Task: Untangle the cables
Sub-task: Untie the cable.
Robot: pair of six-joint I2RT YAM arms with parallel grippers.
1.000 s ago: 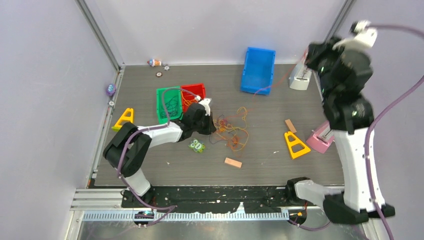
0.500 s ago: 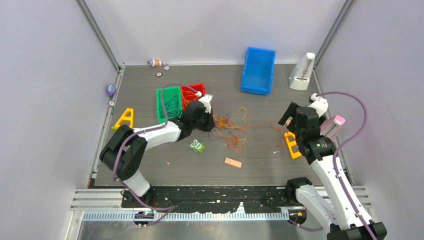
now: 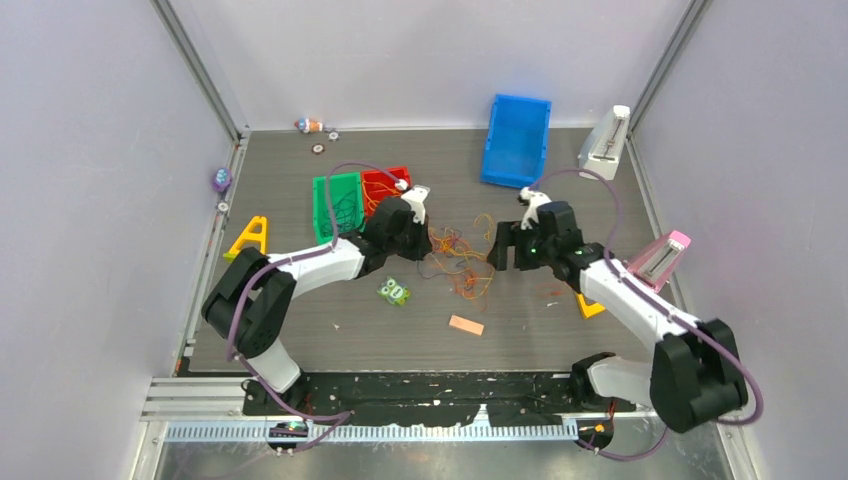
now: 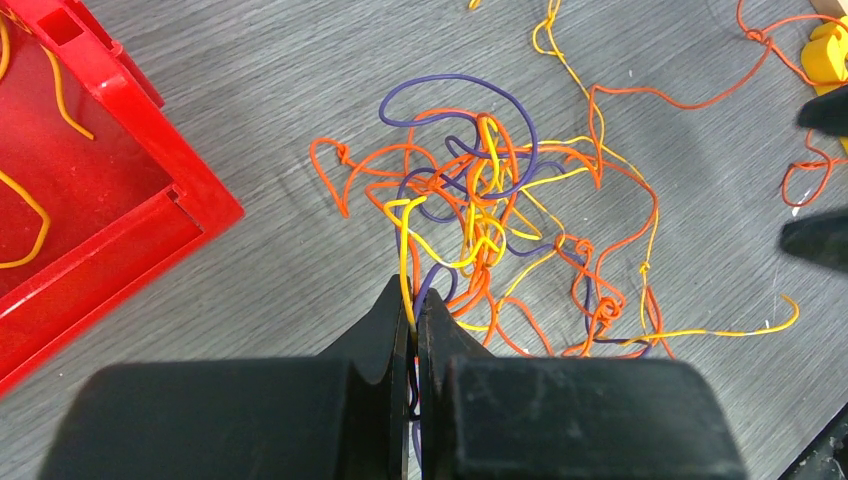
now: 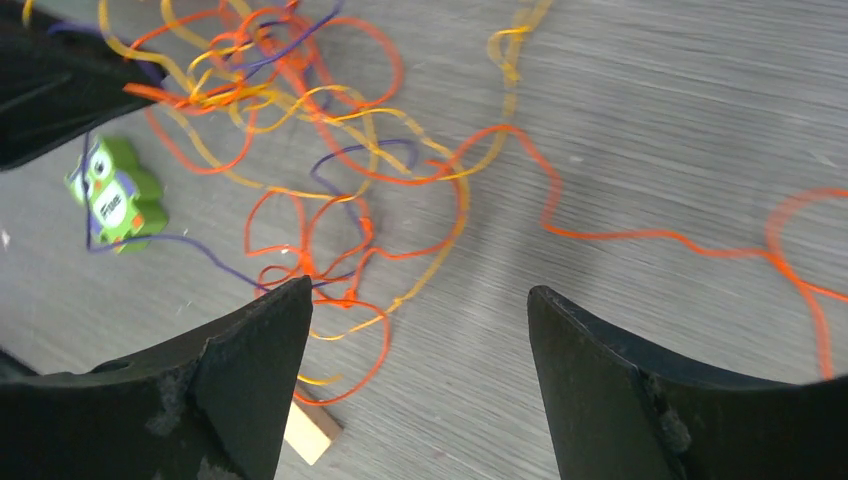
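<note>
A block (image 3: 466,325) lay nearest, then an owl toy (image 3: 394,291). At the middle of the table (image 3: 330,340) the cables (image 3: 462,262) lay tangled. The left fingers (image 4: 400,320) pinched a yellow strand at its edge, and the right fingers (image 5: 270,330) gaped empty above it. Beyond stood a red bin (image 3: 382,190), green bin (image 3: 338,205) and blue bin (image 3: 517,140).

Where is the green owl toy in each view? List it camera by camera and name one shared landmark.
Top external: the green owl toy sits centre-left, just below-left of the cable tangle.
Left wrist: not in it; the cable tangle fills the middle.
Right wrist: the green owl toy is at the left edge, mid-height, down-left of the cable tangle.
Shared landmark: the cable tangle.
</note>
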